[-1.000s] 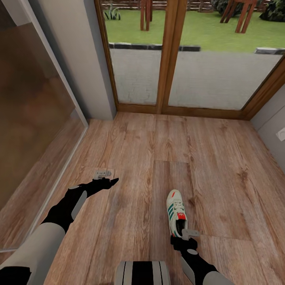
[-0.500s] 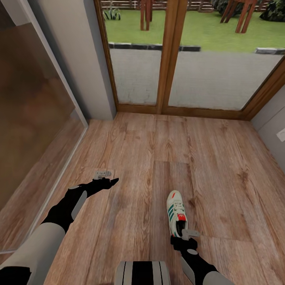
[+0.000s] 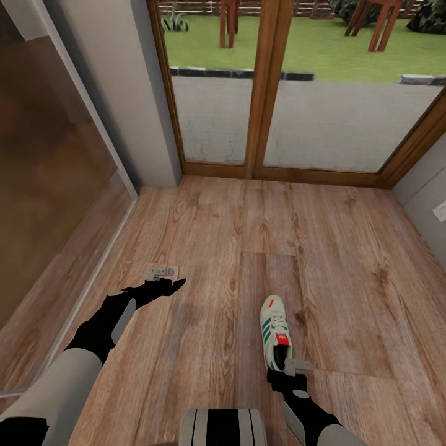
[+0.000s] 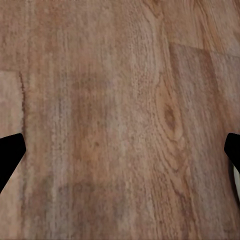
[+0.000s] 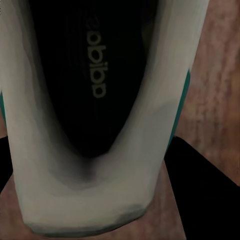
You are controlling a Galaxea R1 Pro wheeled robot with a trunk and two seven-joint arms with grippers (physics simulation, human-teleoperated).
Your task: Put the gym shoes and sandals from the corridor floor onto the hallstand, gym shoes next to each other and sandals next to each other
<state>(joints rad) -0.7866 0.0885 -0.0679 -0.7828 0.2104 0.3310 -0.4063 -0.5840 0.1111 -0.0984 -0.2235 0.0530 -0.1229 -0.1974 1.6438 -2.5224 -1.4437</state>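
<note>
Sneaker [image 3: 275,331] lying on the corridor floor [image 3: 347,272], cream-white with green side stripes and a red tongue patch, toe pointing toward the glass doors [image 3: 272,87], heel toward the robot. Right claw [image 3: 286,371] set at the heel end, fingers down on either side of the collar. Seen through the right wrist camera: heel of the gym shoe [image 5: 90,150] between two dark fingers [image 5: 200,190], dark insole with lettering visible inside the opening, green stripe edge along one side, wood planks beside it. Fingers close against the heel on both sides, apparently touching, so narrowed around the shoe; sole still appearing to rest on the floor, no clear gap beneath it.

Left arm stretched forward and low over the planks, left claw [image 3: 173,285] well apart from the sneaker. In the left wrist camera, only dark finger tips [image 4: 10,155] at the two far edges with bare wood grain [image 4: 120,120] between: spread wide, holding nothing.

Ahead, wooden door frame [image 3: 265,93] with lawn and paving beyond the glass. To the left, a grey wall [image 3: 118,93] and a brown glossy panel [image 3: 43,186]. At the bottom centre, top of the robot's trunk [image 3: 223,427].
</note>
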